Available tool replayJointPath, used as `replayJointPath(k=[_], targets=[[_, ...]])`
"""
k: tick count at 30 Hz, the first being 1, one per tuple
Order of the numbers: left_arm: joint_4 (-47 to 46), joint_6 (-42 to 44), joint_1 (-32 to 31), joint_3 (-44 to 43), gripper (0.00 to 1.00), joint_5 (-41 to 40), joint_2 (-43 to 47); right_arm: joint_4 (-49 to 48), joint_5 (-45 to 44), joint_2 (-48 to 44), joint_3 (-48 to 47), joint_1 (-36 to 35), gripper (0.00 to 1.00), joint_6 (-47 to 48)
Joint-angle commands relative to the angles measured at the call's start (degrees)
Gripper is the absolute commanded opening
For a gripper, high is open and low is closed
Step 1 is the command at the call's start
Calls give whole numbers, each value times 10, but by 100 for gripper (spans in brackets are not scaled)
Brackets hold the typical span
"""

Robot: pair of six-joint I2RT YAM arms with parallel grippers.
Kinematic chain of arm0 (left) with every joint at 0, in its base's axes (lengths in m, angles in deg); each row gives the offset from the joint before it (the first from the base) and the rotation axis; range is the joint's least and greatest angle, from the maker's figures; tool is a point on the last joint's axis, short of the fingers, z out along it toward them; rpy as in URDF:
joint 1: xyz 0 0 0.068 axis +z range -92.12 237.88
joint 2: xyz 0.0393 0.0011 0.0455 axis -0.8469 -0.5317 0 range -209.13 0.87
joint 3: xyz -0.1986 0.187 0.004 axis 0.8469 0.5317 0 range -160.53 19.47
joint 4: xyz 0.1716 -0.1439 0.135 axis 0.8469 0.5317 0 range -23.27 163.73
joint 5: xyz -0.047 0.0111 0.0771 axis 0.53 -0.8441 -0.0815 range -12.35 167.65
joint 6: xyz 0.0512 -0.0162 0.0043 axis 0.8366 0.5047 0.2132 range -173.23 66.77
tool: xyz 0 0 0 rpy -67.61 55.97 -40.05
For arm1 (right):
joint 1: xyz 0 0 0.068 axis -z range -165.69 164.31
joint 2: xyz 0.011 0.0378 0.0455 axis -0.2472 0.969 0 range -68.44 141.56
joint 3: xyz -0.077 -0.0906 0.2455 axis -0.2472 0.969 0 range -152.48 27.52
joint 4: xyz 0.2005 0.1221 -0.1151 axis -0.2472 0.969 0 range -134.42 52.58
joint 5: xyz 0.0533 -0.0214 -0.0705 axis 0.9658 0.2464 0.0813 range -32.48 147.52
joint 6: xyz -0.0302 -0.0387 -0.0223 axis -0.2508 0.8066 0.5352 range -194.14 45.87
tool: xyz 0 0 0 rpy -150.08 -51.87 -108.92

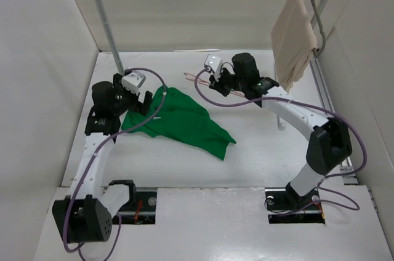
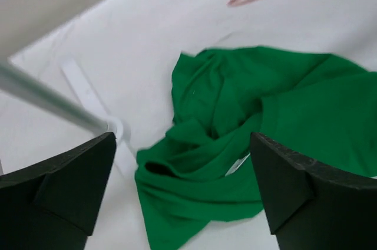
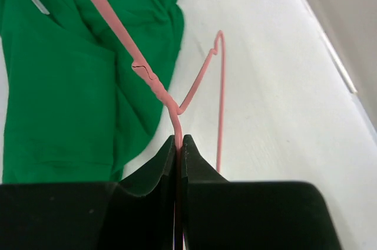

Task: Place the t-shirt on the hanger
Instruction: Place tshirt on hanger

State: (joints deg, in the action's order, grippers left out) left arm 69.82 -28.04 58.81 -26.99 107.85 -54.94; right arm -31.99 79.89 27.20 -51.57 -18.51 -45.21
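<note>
From above, I see the green t-shirt [image 1: 178, 119] lying crumpled on the table [image 1: 258, 150], between my two arms. The pink hanger [image 1: 196, 77] is just behind it.

In the left wrist view, the left gripper [image 2: 181, 138] hangs over the t-shirt with its jaws wide apart (nothing in them).

In the right wrist view, the right gripper [image 3: 178, 142] has its jaws pinched tight on the hanger wire, beside the t-shirt.

T-shirt: bright green soft fabric t-shirt [image 1: 184, 119], plain, no print; its small tag looks whitish, though blurred.
Hanger: thin pale pink-orange wire clothes hanger [image 3: 109, 19], one colour throughout.
Tabletop: white flat tabletop [image 1: 258, 113].
Cloth: beige cream hanging cloth [image 1: 292, 33], unpatterned.
Pincers: left pincer [image 2: 182, 144] and right pincer [image 3: 179, 141], matte black.
Cables: purple cables [image 1: 360, 144].
</note>
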Motion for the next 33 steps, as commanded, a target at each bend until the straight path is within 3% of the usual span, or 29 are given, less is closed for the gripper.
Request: replayJointPath(k=[1, 2, 4, 5, 8, 12, 20, 24, 29, 33], targets=[[26, -40, 14, -4, 90, -87, -38, -15, 11, -46, 15, 11, 0, -7], [31, -19, 21, -4, 77, -87, -67, -15, 11, -56, 15, 18, 0, 1], [37, 31, 35, -4, 32, -98, -96, -15, 22, -63, 15, 24, 0, 6], [53, 56, 42, -10, 16, -91, -118, -15, 29, -63, 15, 24, 0, 11], [65, 129, 49, -18, 23, -97, -144, -15, 54, -69, 15, 31, 0, 11], [89, 123, 49, -69, 36, -127, -205, -15, 66, -69, 10, 36, 0, 11], [101, 34, 49, -78, 36, -141, -259, -21, 80, -63, 4, 36, 0, 11], [85, 10, 49, -71, 43, -121, -265, -21, 80, -52, 4, 36, 0, 11], [58, -1, 27, -64, 45, -149, -286, -21, 90, -34, -16, 36, 0, 6], [52, 14, 27, -57, 35, -163, -305, 6, 83, -33, -28, 36, 0, 12]])
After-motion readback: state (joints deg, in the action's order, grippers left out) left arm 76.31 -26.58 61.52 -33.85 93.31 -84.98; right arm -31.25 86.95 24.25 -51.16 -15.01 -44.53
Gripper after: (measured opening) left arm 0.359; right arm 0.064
